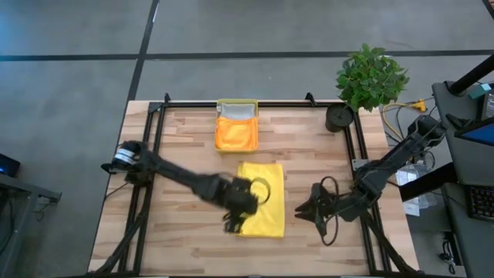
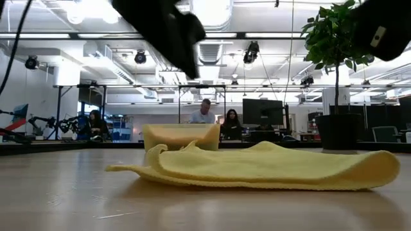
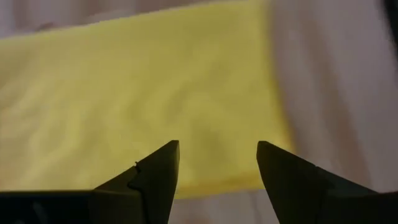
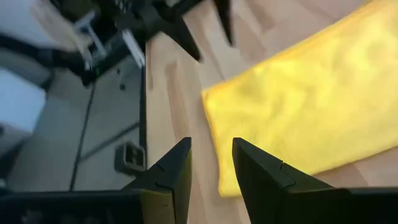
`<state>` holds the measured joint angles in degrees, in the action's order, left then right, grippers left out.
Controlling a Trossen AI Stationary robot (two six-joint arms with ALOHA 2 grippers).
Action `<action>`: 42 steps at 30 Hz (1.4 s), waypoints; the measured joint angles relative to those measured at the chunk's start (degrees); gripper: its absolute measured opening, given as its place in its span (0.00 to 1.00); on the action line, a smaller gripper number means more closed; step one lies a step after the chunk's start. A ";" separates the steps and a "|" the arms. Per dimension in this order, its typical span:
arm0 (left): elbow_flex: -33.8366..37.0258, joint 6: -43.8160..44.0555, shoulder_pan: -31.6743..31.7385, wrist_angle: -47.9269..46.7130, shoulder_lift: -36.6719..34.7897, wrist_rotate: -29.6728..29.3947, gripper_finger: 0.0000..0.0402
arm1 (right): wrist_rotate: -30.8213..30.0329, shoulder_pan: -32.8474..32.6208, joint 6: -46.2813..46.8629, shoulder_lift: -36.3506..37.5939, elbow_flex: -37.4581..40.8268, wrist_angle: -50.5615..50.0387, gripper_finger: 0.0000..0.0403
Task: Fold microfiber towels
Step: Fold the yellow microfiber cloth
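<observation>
A bright yellow towel (image 1: 262, 199) lies folded over on the wooden table, its layers flat on the boards and showing as a low stack in the low view (image 2: 270, 168). My left gripper (image 1: 238, 218) hangs open above the towel's near left part, and the left wrist view shows the cloth (image 3: 137, 99) beyond the spread fingers (image 3: 217, 168). My right gripper (image 1: 299, 210) stands open just right of the towel, with nothing between its fingers (image 4: 211, 168) and the towel's corner (image 4: 214, 99) ahead of them. An orange towel (image 1: 235, 135) and a light grey one (image 1: 238, 113) lie in a tray.
The translucent yellow tray (image 1: 219, 123) stands at the far middle of the table. A potted plant (image 1: 370, 77) and a black pot (image 1: 338, 117) are at the far right corner. A black frame (image 1: 154, 116) borders the table. People sit in the room behind (image 2: 205, 112).
</observation>
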<state>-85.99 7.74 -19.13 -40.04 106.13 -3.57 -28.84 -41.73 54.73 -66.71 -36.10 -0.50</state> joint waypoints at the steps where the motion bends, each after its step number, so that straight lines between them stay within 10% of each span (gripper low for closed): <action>1: 1.00 -2.17 -1.72 0.32 -0.81 -0.04 0.51 | 1.32 0.02 -0.96 -1.11 -0.04 0.86 0.28; 10: 7.29 -9.68 -12.04 0.96 0.53 -4.35 0.51 | 3.95 0.00 -3.84 -7.33 -0.03 3.09 0.28; 30: 4.41 -31.83 -8.33 -0.49 5.18 -2.77 0.51 | 10.65 -0.04 -8.25 -6.59 -0.04 2.65 0.28; 42: 1.57 -24.62 -8.62 -0.84 5.28 -9.31 0.61 | 10.88 -0.02 -8.27 -6.59 -0.04 2.48 0.28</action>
<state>-84.42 -16.88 -27.75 -40.88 111.42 -12.88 -17.96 -41.76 46.46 -73.30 -36.14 1.98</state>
